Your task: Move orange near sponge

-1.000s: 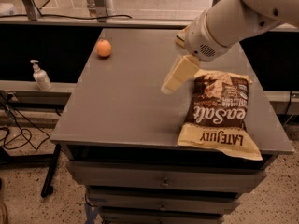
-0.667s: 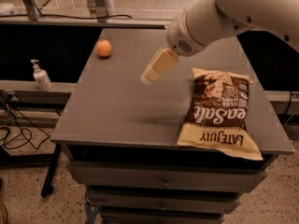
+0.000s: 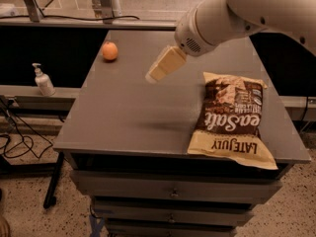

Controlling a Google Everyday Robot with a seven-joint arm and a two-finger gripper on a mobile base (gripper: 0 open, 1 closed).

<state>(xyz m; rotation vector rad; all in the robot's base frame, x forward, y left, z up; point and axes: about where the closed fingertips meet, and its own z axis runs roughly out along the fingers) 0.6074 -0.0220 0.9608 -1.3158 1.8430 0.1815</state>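
The orange (image 3: 109, 51) is a small round fruit at the far left edge of the grey table (image 3: 128, 117). My gripper (image 3: 156, 73) hangs above the table's middle at the end of the white arm (image 3: 237, 14), to the right of the orange and well apart from it. The gripper holds nothing that I can see. The sponge is out of view.
A brown and cream chip bag (image 3: 232, 117) lies at the right front of the table. A soap pump bottle (image 3: 43, 81) stands on a lower ledge to the left. Drawers (image 3: 173, 194) sit under the tabletop.
The arm and gripper have swung left across the table, away from the chip bag and toward the orange. The orange and bag have not moved.
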